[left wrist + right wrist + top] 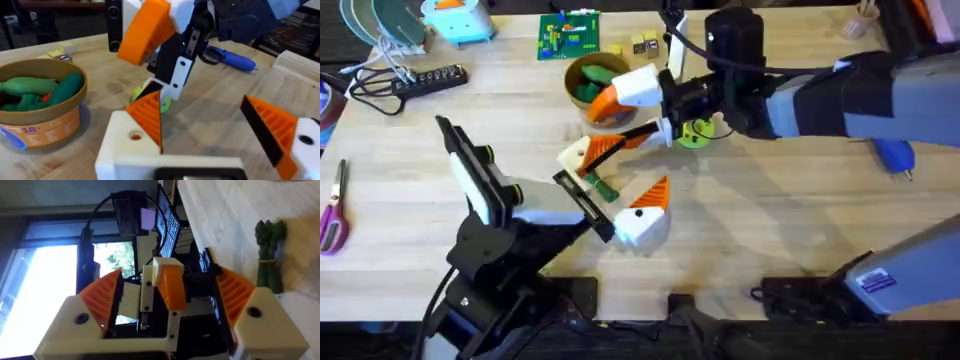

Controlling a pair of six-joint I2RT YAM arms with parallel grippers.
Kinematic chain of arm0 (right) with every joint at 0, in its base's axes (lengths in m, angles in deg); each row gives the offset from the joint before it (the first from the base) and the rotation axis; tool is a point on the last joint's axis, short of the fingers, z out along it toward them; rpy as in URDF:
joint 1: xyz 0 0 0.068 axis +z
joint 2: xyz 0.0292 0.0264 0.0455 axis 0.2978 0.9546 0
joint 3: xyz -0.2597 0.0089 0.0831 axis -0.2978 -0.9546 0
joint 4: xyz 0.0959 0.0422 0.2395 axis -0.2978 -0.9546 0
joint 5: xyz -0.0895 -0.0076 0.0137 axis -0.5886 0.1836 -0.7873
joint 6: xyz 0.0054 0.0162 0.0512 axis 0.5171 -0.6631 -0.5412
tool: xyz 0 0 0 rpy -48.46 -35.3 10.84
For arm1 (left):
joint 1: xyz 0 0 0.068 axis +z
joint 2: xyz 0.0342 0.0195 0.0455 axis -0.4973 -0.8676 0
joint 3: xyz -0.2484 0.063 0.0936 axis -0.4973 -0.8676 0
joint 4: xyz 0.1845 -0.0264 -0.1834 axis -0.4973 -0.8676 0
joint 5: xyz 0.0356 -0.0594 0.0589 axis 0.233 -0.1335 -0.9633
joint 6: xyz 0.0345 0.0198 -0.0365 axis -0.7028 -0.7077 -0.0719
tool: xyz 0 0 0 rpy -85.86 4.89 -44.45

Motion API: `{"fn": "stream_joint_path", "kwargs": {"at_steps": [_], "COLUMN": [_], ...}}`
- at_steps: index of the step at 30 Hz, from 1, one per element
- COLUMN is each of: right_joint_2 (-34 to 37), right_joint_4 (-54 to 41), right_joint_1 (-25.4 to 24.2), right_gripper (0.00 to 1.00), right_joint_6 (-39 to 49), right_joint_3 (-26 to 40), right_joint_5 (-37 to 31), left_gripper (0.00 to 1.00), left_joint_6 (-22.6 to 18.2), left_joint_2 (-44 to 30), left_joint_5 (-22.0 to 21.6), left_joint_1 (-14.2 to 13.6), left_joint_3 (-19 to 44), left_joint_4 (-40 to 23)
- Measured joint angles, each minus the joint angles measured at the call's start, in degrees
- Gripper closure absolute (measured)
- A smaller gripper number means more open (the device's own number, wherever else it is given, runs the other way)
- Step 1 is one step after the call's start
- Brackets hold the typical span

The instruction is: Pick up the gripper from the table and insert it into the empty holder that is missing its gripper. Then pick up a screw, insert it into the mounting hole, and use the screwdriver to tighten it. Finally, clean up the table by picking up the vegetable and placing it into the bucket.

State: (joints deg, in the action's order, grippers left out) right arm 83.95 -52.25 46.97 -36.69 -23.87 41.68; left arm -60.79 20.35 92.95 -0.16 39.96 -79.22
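Black arms (pixel 510 240), white fingers (pixel 75 317) (orange ribbed pads), black cables.

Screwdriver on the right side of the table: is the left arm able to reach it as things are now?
Probably not. The screwdriver lies far right on the table, and the right arm stretches across the middle, between it and the left gripper.

Orange-brown bucket (pixel 595 88) holds green toys, the screwdriver (pixel 894 155) is blue, and the vegetable (pixel 270 255) dark green.

Both hands (pixel 605 195) (pixel 630 115) open, close together
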Motion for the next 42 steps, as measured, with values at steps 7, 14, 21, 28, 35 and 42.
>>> {"fn": "stream_joint_path", "kwargs": {"at_steps": [7,14,21,28,35,42], "right_joint_2": [0.0,0.0,-0.06,-3.41,-3.11,-1.26], "right_joint_4": [0.0,-6.17,-36.85,-72.55,-81.45,-84.08], "right_joint_1": [-5.2,-13.1,-16.2,-12.77,-3.25,-0.68], "right_gripper": [0.009,0.009,0.008,0.009,0.007,0.007], "right_joint_6": [4.96,13.19,29.96,52.07,62.81,63.73], "right_joint_3": [0.02,6.04,17.99,26.58,27.43,27.43], "right_joint_5": [-3.9,-8.26,-15.66,-38.18,-57.83,-66.02], "left_gripper": [0.008,0.008,0.007,0.007,0.007,0.007], "left_joint_6": [-0.02,-0.02,-0.02,-0.02,-0.03,-0.02], "left_joint_2": [0.02,0.0,0.0,0.0,0.0,0.0], "left_joint_5": [0.0,0.02,0.12,0.17,0.19,0.19], "left_joint_1": [0.0,0.0,0.0,0.0,0.0,0.0], "left_joint_3": [0.0,0.0,0.0,0.0,0.0,0.0], "left_joint_4": [0.0,0.0,0.0,0.01,0.0,0.0]}}
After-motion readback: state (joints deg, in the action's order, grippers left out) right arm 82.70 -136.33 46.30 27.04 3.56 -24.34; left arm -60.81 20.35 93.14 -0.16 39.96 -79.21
